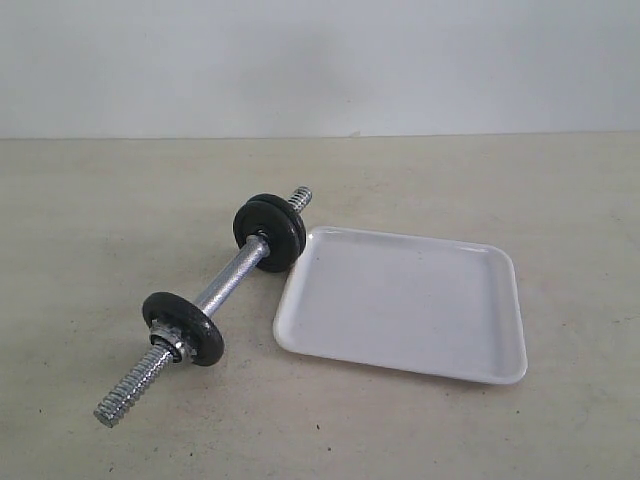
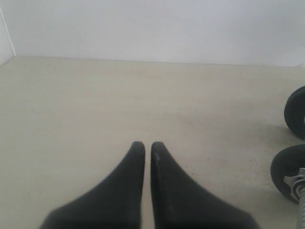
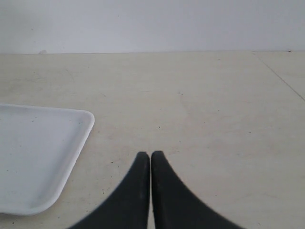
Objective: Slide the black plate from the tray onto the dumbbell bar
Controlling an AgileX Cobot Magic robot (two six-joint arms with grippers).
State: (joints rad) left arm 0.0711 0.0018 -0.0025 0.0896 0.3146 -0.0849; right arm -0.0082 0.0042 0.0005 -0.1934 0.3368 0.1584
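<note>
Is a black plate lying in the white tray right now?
No: the black plate and the nutted disc both sit on the dumbbell bar, beside the tray.

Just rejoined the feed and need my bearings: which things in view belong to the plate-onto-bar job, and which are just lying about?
Belong to the job:
- dumbbell bar
- black plate, already on the bar toward its far end
- tray, with no disc on it

Just lying about:
- black disc with silver nut, on the bar toward its near end
</note>
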